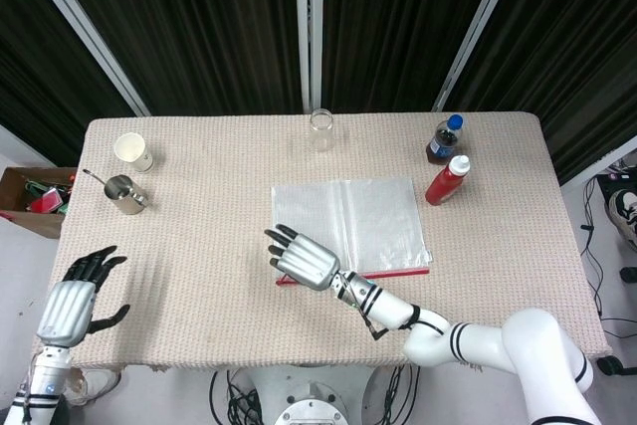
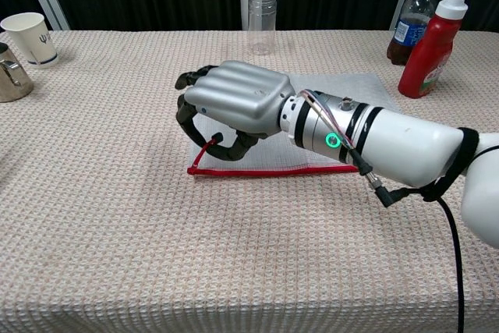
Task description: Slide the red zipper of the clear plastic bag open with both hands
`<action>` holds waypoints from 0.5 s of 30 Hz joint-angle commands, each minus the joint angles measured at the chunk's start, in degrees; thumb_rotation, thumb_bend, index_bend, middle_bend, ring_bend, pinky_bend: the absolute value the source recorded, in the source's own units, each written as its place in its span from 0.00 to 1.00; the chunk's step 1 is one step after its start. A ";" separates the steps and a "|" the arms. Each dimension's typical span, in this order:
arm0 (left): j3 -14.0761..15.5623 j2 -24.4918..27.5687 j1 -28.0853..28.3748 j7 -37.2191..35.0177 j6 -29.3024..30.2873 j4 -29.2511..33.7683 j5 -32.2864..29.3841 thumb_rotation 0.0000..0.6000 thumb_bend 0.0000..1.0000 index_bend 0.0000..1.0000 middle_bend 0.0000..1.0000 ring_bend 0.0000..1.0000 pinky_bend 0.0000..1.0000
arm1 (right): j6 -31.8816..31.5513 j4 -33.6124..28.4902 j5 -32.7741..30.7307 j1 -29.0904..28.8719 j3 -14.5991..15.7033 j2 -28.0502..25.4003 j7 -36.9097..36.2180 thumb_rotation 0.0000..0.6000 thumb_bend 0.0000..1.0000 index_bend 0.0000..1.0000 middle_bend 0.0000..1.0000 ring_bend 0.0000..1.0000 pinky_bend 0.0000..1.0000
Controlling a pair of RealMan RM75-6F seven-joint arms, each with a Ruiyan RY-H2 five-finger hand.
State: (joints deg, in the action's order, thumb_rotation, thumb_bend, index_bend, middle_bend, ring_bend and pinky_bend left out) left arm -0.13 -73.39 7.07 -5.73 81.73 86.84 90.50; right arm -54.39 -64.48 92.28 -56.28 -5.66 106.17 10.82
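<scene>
The clear plastic bag [image 1: 348, 218] lies flat mid-table, its red zipper strip [image 1: 396, 272] along the near edge. In the chest view the strip [image 2: 273, 169] runs left to right, and its red pull tab [image 2: 207, 147] rises from the left end. My right hand [image 2: 234, 103] hovers over the bag's near left corner, fingers curled, pinching that tab between thumb and a finger. The head view shows this hand [image 1: 304, 261] at the same corner. My left hand [image 1: 76, 304] hangs off the table's near left corner, fingers spread, holding nothing, far from the bag.
A paper cup [image 1: 133, 151] and a metal cup [image 1: 123, 193] stand at the far left. A clear jar [image 1: 320, 129] stands behind the bag. A cola bottle [image 1: 445, 138] and a red sauce bottle [image 1: 447, 181] stand at the right. A cardboard box [image 1: 30, 196] sits beside the table.
</scene>
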 commanded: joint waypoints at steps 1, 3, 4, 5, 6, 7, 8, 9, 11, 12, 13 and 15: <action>-0.85 -3.14 5.78 -11.57 -3.91 -3.21 4.36 1.00 0.21 0.24 0.11 0.11 0.15 | -2.00 -2.09 1.76 0.15 0.10 -1.93 2.11 1.00 0.54 0.86 0.34 0.11 0.16; -1.00 -5.08 8.17 -16.81 -5.02 -5.24 6.13 1.00 0.24 0.26 0.11 0.11 0.15 | -3.50 -3.06 2.87 0.25 0.08 -2.96 3.53 1.00 0.56 0.87 0.35 0.12 0.16; -1.02 -6.29 9.81 -19.47 -5.95 -6.57 7.19 1.00 0.25 0.26 0.11 0.11 0.15 | -4.46 -3.62 3.56 0.35 0.07 -3.60 4.46 1.00 0.56 0.88 0.35 0.12 0.16; -1.08 -7.16 11.01 -20.99 -6.60 -7.49 7.88 1.00 0.25 0.27 0.11 0.11 0.15 | -5.11 -4.01 4.00 0.43 0.04 -4.04 5.11 1.00 0.58 0.89 0.35 0.12 0.16; -1.28 -8.41 12.52 -22.52 -7.40 -8.66 8.54 1.00 0.26 0.27 0.11 0.11 0.15 | -5.92 -4.48 4.59 0.50 -0.01 -4.60 5.90 1.00 0.58 0.90 0.35 0.12 0.16; -1.49 -9.35 13.59 -23.34 -8.01 -9.50 8.83 1.00 0.26 0.27 0.11 0.11 0.15 | -6.47 -4.80 5.01 0.52 -0.06 -4.99 6.44 1.00 0.59 0.91 0.35 0.12 0.16; -1.74 -10.27 14.62 -24.00 -8.66 -10.33 8.98 1.00 0.26 0.27 0.11 0.11 0.15 | -7.01 -5.12 5.43 0.54 -0.12 -5.39 6.97 1.00 0.59 0.91 0.35 0.12 0.16; -1.98 -11.11 15.53 -24.58 -9.22 -11.09 8.99 1.00 0.26 0.27 0.11 0.11 0.15 | -7.53 -5.45 5.81 0.56 -0.21 -5.74 7.43 1.00 0.59 0.91 0.35 0.12 0.16; -2.52 -12.86 17.47 -25.82 -10.68 -12.48 8.63 1.00 0.26 0.27 0.11 0.11 0.15 | -8.65 -6.18 6.58 0.61 -0.42 -6.54 8.37 1.00 0.59 0.91 0.34 0.12 0.16; -2.80 -13.80 18.69 -26.86 -11.60 -13.03 8.46 1.00 0.25 0.27 0.11 0.11 0.15 | -9.31 -6.70 7.03 0.63 -0.61 -7.09 9.00 1.00 0.59 0.91 0.34 0.12 0.16; -3.02 -14.47 19.61 -27.93 -12.31 -13.45 8.29 1.00 0.25 0.27 0.11 0.11 0.15 | -9.70 -7.15 7.31 0.64 -0.74 -7.53 9.43 1.00 0.59 0.91 0.34 0.12 0.15; -3.18 -15.58 21.20 -30.07 -13.28 -14.26 8.23 1.00 0.25 0.26 0.10 0.11 0.15 | -10.08 -8.01 7.63 0.66 -0.88 -8.31 10.04 1.00 0.59 0.91 0.34 0.12 0.15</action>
State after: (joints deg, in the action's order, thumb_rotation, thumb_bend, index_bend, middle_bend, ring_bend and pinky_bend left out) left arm -2.74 -87.43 26.43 -33.77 69.94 73.74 98.66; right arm -64.08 -71.98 99.55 -55.66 -6.34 98.36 20.39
